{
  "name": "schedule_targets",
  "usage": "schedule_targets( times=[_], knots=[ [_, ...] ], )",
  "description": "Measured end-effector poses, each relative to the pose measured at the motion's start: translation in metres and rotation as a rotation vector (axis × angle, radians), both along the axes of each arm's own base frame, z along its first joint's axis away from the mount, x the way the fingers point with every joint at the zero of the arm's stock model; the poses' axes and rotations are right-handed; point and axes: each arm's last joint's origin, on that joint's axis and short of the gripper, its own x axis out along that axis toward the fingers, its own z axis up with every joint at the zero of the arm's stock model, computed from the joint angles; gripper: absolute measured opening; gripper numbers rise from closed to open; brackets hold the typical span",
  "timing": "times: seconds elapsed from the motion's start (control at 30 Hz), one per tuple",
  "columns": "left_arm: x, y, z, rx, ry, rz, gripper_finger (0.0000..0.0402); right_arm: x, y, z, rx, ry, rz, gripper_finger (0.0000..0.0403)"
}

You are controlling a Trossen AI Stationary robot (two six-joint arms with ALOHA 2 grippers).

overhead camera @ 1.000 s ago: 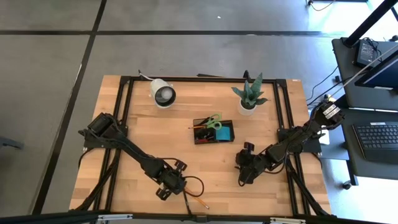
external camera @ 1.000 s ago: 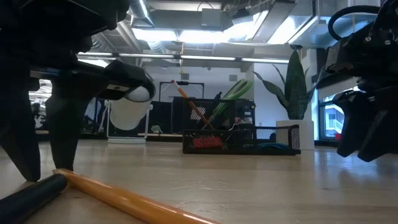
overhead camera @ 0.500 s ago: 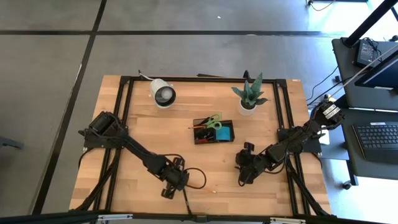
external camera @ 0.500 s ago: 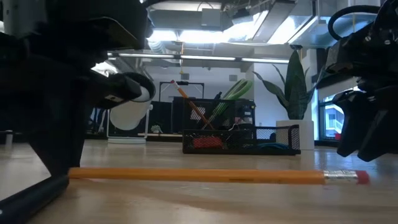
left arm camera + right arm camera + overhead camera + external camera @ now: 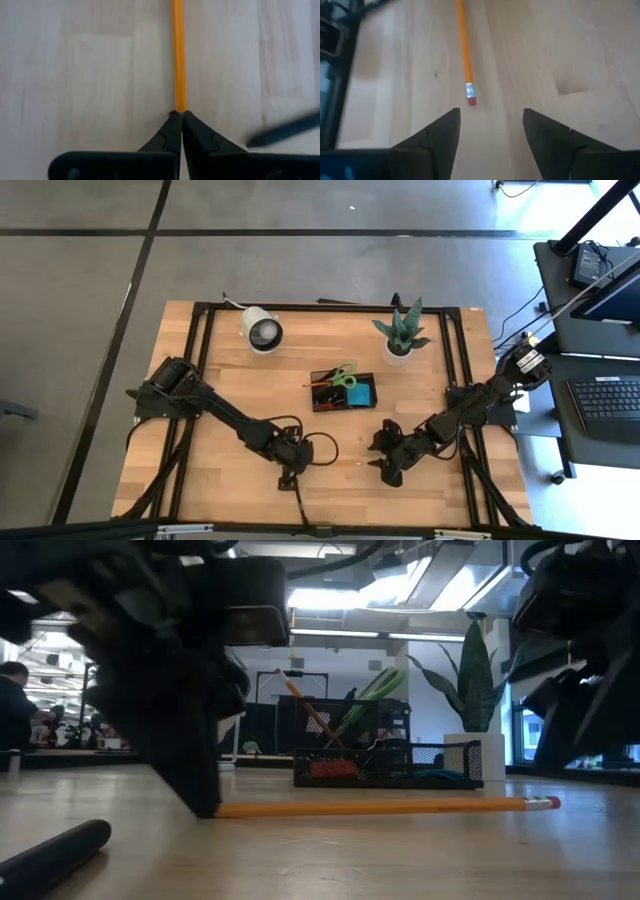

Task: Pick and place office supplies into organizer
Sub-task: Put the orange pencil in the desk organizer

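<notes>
Now left claw [image 5: 178,116] pinching pencil [image 5: 178,55]

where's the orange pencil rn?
In the high view, the orange pencil lies on the table's near half, between the left end effector gripping one end and the open right end effector.

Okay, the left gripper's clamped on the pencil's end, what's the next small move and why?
Probably lift it. The left gripper is shut on one end of the orange pencil, which lies flat on the table. The organizer sits farther back, so the pencil must clear the wood first. The right gripper hangs open by the eraser end.
</notes>
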Motion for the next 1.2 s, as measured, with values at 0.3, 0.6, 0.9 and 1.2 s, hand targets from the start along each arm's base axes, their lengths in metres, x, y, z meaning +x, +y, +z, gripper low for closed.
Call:
schedule_targets(
  times=[0.3, 0.6, 0.9, 1.2],
  knots=[
    [0.009, 0.003, -0.013, -0.01, -0.016, 0.048, 0.0002, 0.008, 0.001, -0.032, -0.174, -0.01, -0.037, 0.022],
    [0.01, 0.004, -0.014, -0.055, -0.006, 0.09, 0.0002, 0.005, 0.004, -0.034, -0.141, 0.008, -0.071, 0.022],
    [0.011, 0.005, -0.014, -0.074, 0.001, 0.105, 0.0002, -0.012, 0.01, -0.015, -0.121, 0.022, -0.019, 0.022],
    [0.014, 0.01, -0.014, -0.092, 0.002, 0.111, 0.0002, -0.017, 0.02, -0.028, -0.153, 0.023, -0.042, 0.022]
  ],
)
